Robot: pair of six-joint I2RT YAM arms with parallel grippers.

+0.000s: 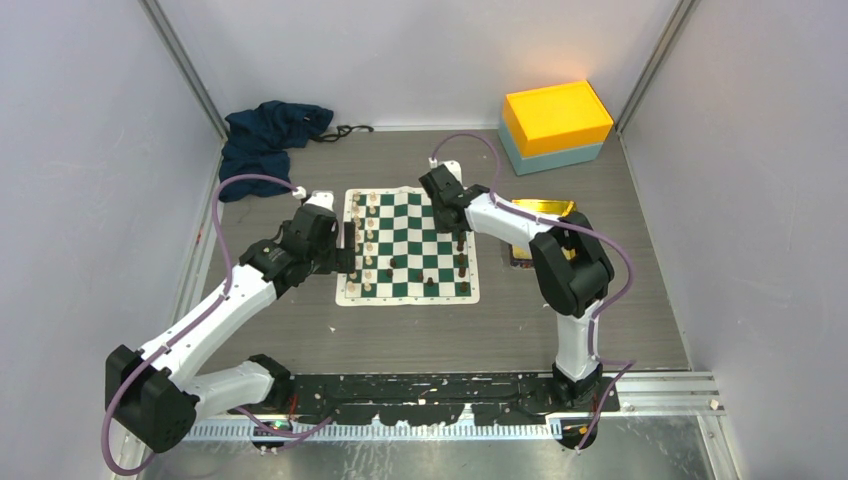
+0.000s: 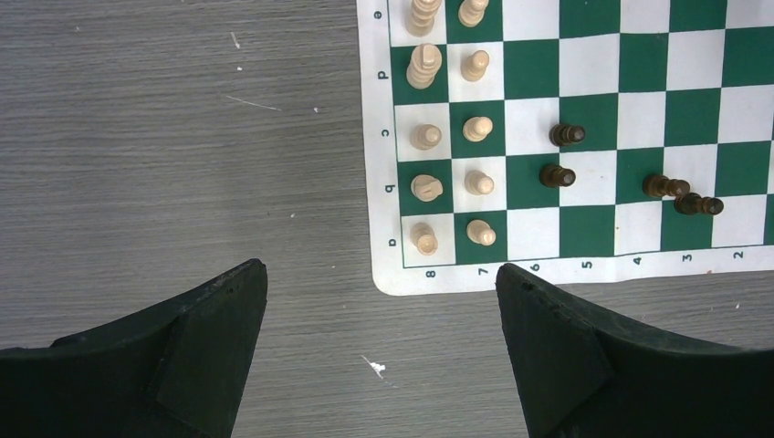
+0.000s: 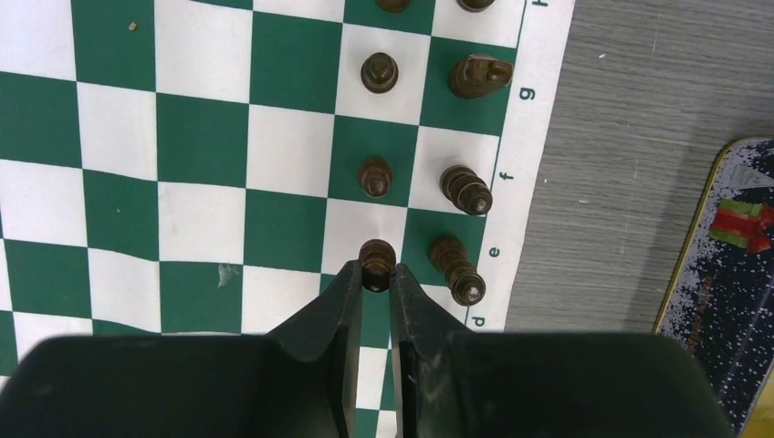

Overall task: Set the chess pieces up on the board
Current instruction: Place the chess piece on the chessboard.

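**Right arm pinches a dark pawn at the board's right edge**

The dark pawn point(image 3: 377, 256) stands on a white square in the second column in from the right border, next to the letter e. I see it from almost straight above: a small round brown head, with the long axis pointing up at the camera. The right gripper point(image 3: 375, 274) has its jaws clenched on it from both sides, and the fingertips hide its base.

The other dark pieces point(image 3: 465, 190) line the two columns by that border. The tallest ones lean in the picture, so I cannot tell whether all of them stand upright. The top edge of the right wrist view cuts off the far ones.

The board point(image 1: 415, 240) lies flat in the middle of the surface point(image 1: 400, 340), a mat of green and white checks with a cream rim. The cream pieces point(image 2: 476, 129) fill two columns along its left edge. Four stray dark pieces point(image 2: 567, 135) sit nearer the centre, and the two furthest right look elongated, possibly tipped.

From above, the right arm covers part of the board's right side.

The left gripper point(image 2: 379, 283) hovers by the middle of the board's left edge, jaws released and wide apart, holding nothing.

Beyond the board are a gold tray point(image 1: 545, 208), an orange and teal box point(image 1: 556, 125) and a blue cloth point(image 1: 265, 140).
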